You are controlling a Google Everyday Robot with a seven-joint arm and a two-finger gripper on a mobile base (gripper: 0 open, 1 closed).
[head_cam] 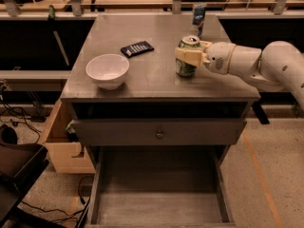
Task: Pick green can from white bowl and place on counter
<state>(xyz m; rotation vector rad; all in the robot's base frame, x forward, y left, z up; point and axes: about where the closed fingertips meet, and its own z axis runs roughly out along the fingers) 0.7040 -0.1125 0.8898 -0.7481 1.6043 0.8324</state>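
Green can (pixel 185 70): held upright, clasped at mid-body by the gripper (pixel 189 56), well right of the white bowl (pixel 107 70), low at the counter (pixel 152 82); contact cannot be told. Side clasp is judged to permit level set-down.

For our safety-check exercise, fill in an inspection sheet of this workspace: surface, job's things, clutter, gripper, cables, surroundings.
Surface: counter, grey-brown wood.
Job's things: white bowl empty, front left; green can upright, outside the bowl, right of centre.
Clutter: dark remote-like object behind the bowl; slim silver-and-blue can at the back.
Gripper: gripper over the counter's right side, jaws shut on the green can.
Cables: dark cables on the floor, left.
Surroundings: lower drawer pulled open; wooden box at left.
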